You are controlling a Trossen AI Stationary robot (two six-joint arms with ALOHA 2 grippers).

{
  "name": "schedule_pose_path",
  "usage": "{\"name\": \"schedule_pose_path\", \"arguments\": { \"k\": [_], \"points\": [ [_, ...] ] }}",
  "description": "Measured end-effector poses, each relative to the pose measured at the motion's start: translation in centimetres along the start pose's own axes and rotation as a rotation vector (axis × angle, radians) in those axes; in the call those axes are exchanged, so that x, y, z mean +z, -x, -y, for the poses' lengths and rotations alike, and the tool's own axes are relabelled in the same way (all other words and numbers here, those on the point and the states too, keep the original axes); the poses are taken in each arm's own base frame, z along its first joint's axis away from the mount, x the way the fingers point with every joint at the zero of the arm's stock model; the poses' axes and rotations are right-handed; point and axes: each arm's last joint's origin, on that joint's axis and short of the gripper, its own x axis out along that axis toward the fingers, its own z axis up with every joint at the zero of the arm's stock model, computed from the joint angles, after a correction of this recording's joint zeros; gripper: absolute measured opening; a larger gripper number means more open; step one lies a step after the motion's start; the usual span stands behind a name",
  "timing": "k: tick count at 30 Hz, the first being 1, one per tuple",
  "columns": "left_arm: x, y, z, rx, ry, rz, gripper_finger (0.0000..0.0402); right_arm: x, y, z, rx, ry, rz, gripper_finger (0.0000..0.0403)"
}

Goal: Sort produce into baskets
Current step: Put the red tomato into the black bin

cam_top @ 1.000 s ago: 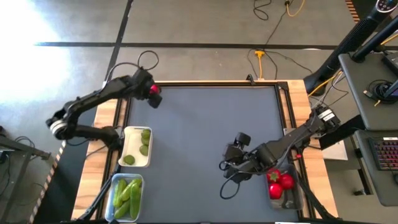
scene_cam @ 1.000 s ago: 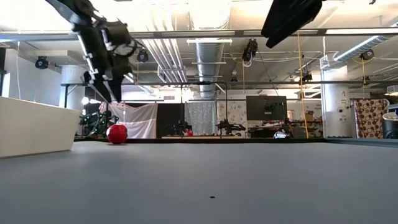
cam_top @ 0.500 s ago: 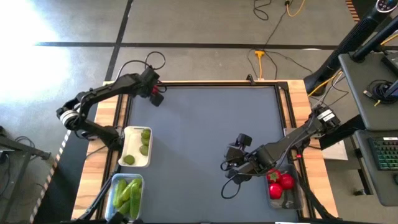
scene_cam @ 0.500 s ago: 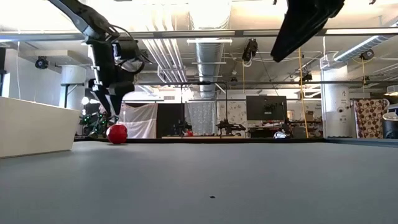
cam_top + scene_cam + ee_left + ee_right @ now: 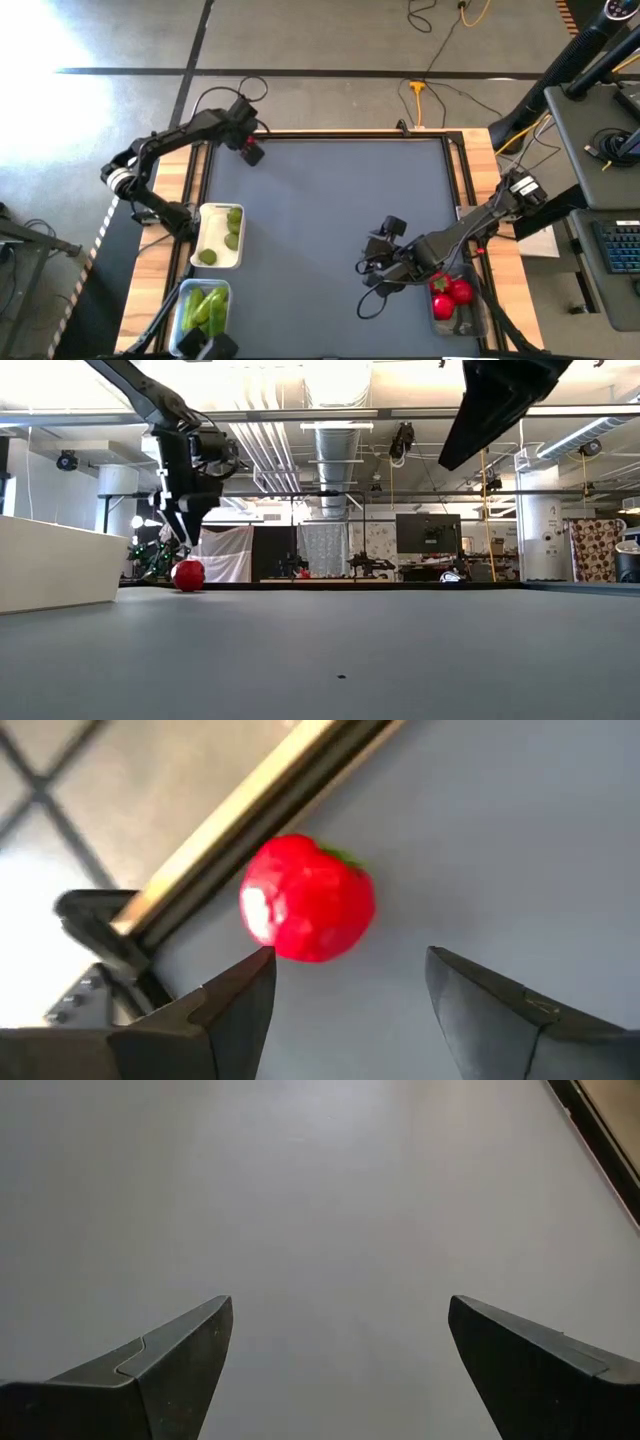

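Observation:
A round glossy red piece of produce [image 5: 307, 910] rests on the dark mat at the table's far left corner, close to the wooden edge [image 5: 250, 810]; it also shows as the red piece [image 5: 188, 574] and the red piece [image 5: 246, 143]. My left gripper [image 5: 350, 975] hangs open just above it, pointing steeply down, with one finger on each side and touching nothing. My right gripper [image 5: 372, 272] stands open over bare mat at the near right, beside a clear tub [image 5: 470, 318] holding red pieces [image 5: 450, 295].
A white tray [image 5: 205, 235] with lime-like pieces [image 5: 232, 240] and a clear tub [image 5: 222, 290] with cucumber-like pieces [image 5: 203, 308] stand along the left edge. The tray's wall [image 5: 50, 565] rises at the low view's left. Bare mat [image 5: 330, 210] fills the middle.
My left gripper has come down toward the red piece and shifted a little toward the table's far edge, its wrist rolling. The red piece has stayed where it was. My right gripper has sunk slightly over the mat.

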Motion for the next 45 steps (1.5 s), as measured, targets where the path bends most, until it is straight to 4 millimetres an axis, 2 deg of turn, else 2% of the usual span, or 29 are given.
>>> {"name": "schedule_pose_path", "arguments": {
  "k": [4, 9, 15, 21, 25, 33, 38, 45],
  "points": [
    [0.1, 0.0, -1.6, -0.041, 0.026, -0.063, 0.0215, -0.5, -0.4, 0.0, -0.008, -0.010, -0.009, 0.0364],
    [0.1, -1.3, -3.9, -0.014, 0.146, -0.121, 0.0170, -0.7, -0.6, 0.0, -0.006, -0.010, -0.007, 0.0364],
    [0.6, -3.2, -5.5, 0.000, 0.232, -0.168, 0.0117, -0.8, -0.7, 0.0, -0.007, -0.008, -0.008, 0.0364],
    [1.7, -4.6, -6.9, 0.012, 0.319, -0.225, 0.0082, -1.0, -0.7, -0.1, -0.006, -0.004, -0.009, 0.0364],
    [2.4, -5.2, -7.0, 0.010, 0.328, -0.271, 0.0069, -1.0, -0.6, -0.2, -0.004, -0.002, -0.009, 0.0364],
    [2.2, -6.5, -6.4, 0.003, 0.315, -0.328, 0.0057, -1.3, -0.5, -0.4, 0.002, 0.009, -0.010, 0.0364],
    [2.4, -6.1, -5.2, -0.014, 0.288, -0.322, 0.0057, -1.3, -0.5, -0.4, 0.002, 0.011, -0.011, 0.0364],
    [3.7, -5.8, -2.0, -0.047, 0.222, -0.245, 0.0057, -1.3, -0.5, -0.3, 0.001, 0.011, -0.012, 0.0364]
  ]
}}
